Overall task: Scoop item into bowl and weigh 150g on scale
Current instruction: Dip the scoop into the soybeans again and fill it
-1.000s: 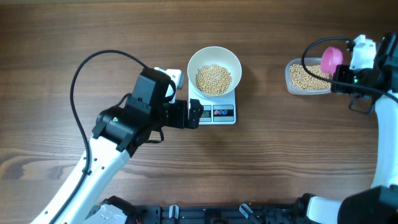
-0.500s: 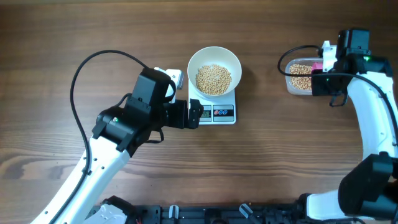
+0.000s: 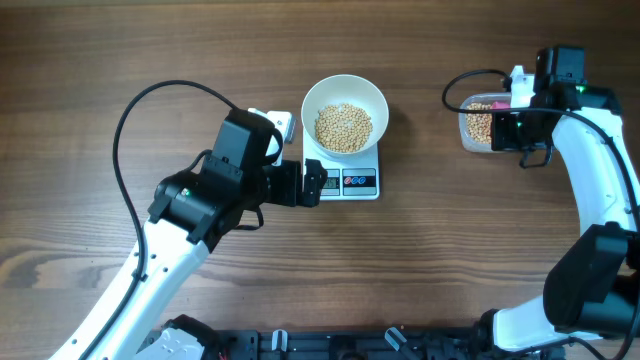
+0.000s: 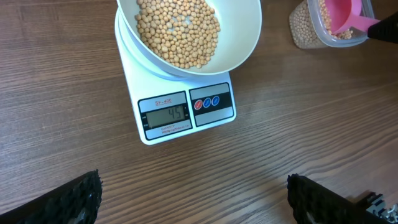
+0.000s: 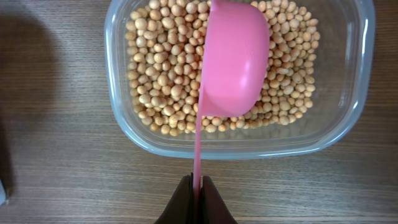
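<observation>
Small round tan beans point(image 5: 155, 81) lie in two places: a heap in a clear plastic tub point(image 5: 249, 151) at the right of the table, and a smaller layer in the white bowl point(image 3: 345, 88) that sits on the white kitchen scale point(image 4: 186, 112) at the middle. The scale's display shows a reading that looks well short of the target. My right gripper point(image 5: 198, 186) is pinched tight on the thin handle of a pink scoop point(image 5: 235, 59), whose cup hangs over the beans in the tub; I cannot tell whether the cup is loaded. My left gripper point(image 3: 312, 183) is spread wide and holds nothing, hovering just beside the front edge of the scale. I judge several risks. The handle is gripped on a narrow edge, so the scoop could twist and tip beans out. The tub and bowl are well apart, so loose beans could roll off on the way across. The light tub might slide if I dig hard. My left gripper could bump the scale and spoil the reading. A full scoop late on could overshoot. The table point(image 3: 450, 260) is dark brown wood grain, bare apart from these things and black cables; nothing of the room beyond shows.
</observation>
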`<state>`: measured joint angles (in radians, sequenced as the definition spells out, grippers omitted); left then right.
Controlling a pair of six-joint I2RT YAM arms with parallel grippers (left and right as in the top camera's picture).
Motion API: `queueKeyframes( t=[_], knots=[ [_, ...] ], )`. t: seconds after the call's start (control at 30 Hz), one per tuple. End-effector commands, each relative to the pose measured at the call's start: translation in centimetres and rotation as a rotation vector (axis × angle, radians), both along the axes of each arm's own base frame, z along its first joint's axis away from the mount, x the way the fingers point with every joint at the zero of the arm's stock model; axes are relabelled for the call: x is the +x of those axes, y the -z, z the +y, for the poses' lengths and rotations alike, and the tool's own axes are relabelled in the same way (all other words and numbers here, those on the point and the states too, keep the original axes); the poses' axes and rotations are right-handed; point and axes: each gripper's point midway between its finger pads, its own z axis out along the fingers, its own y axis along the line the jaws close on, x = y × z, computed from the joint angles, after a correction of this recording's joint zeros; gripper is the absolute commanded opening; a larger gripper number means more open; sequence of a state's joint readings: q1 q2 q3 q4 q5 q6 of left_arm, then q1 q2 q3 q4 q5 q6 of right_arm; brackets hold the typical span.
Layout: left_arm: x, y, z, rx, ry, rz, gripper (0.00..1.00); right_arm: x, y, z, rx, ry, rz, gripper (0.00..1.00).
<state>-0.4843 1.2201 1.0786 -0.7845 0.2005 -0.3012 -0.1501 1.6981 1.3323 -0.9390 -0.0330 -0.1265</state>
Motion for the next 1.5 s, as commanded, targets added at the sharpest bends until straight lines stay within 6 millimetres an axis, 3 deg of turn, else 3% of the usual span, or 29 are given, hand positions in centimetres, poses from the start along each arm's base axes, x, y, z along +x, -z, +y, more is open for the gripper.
queueKeyframes(
  t=[0.0,0.23,0.47,0.67,0.93,1.2,1.47],
  knots=[
    [0.1,-0.6,-0.5,-0.014,0.016,-0.012,1.00,-0.1,0.7,1.8,0.095,-0.016,0.019,0.04],
    [0.1,-0.6,-0.5,-0.013,0.016,-0.012,1.00,0.0,0.4,3.4,0.196,-0.056,0.002,0.04],
    [0.1,-0.6,-0.5,-0.014,0.016,-0.012,1.00,0.1,-0.3,1.1,0.371,0.048,-0.043,0.04],
    [0.1,-0.6,-0.5,-0.013,0.016,-0.012,1.00,-0.6,1.3,0.2,0.538,0.126,0.006,0.04],
    [0.1,-0.6,-0.5,-0.014,0.016,-0.012,1.00,-0.6,-0.5,-1.8,0.714,0.225,-0.072,0.04],
    [0.1,-0.6,-0.5,-0.014,0.016,-0.012,1.00,0.0,-1.3,-1.2,0.961,0.245,-0.109,0.04],
    [0.1,-0.6,-0.5,-0.014,0.016,-0.012,1.00,-0.7,-1.4,-3.9,0.973,0.321,-0.145,0.04]
  ],
)
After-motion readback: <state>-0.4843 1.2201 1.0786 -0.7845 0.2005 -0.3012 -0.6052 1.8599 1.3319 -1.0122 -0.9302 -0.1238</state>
